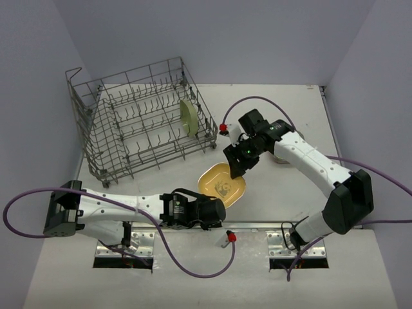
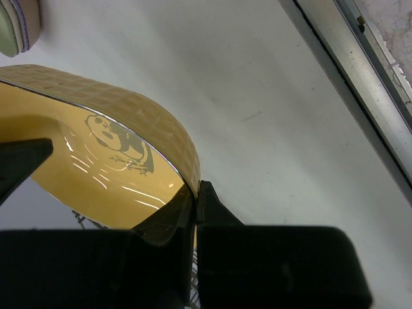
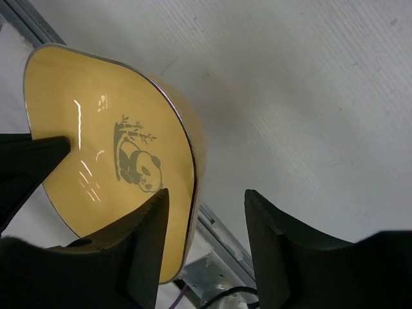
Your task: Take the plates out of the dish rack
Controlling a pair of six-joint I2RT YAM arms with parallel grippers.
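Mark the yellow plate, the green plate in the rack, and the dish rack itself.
yellow plate (image 1: 222, 185), top external view, on its printed inside face.
green plate (image 1: 188, 118), top external view, on its upright face among the tines.
dish rack (image 1: 84, 125), top external view, on its left side wall.

left arm stretched out low toward the yellow plate, left gripper clamped on the plate's near rim. right arm bent at the elbow, wrist pitched down at the plate's far edge. right gripper spread, fingers straddling the rim, outer finger off it.
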